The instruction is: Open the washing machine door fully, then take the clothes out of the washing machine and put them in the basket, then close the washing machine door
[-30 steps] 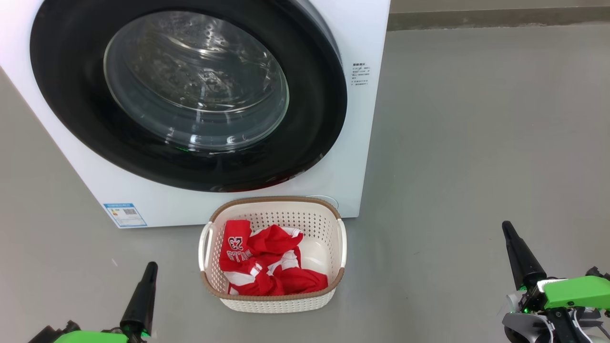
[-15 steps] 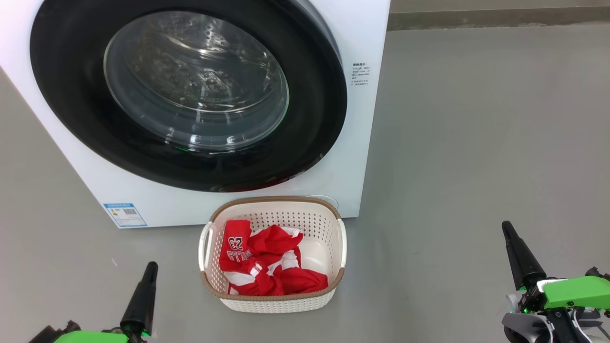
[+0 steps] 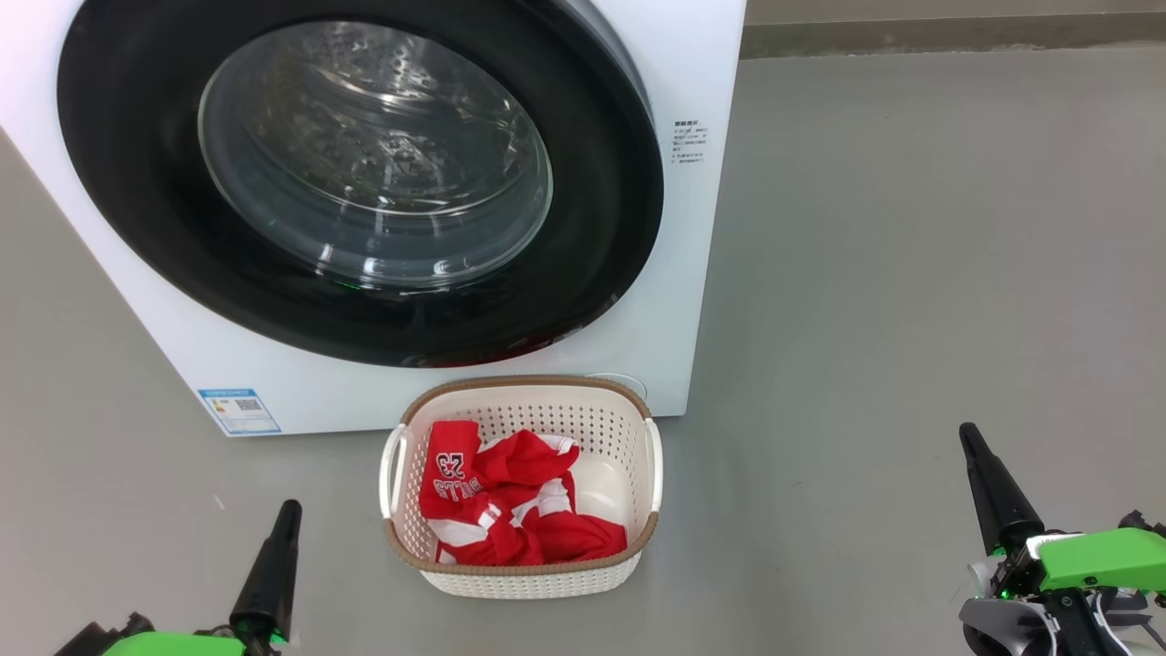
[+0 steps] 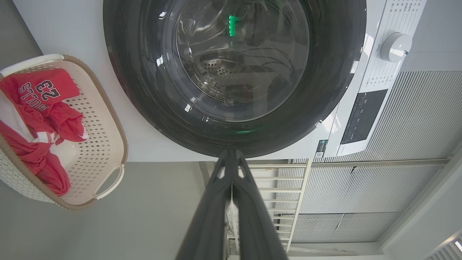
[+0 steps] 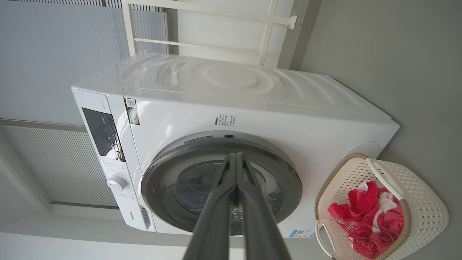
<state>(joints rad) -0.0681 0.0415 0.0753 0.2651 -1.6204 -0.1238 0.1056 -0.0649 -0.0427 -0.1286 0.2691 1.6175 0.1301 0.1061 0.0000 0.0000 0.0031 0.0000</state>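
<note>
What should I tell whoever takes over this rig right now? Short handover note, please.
Left gripper: shut, empty, left of the basket.
Right gripper: shut, empty, off to the right.
Clothes: red and white jerseys lie in the basket, in front of the washing machine.
Washing machine door: closed.
Done: all three steps, it seems. Left: nothing apparent; no clothes show through the door.

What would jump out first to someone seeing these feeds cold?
The black washing machine door, shut, looms at the head view's upper left. Below, on the grey floor, the cream basket holds the red and white clothes. The left gripper and right gripper rest low at either side, shut and empty.
</note>
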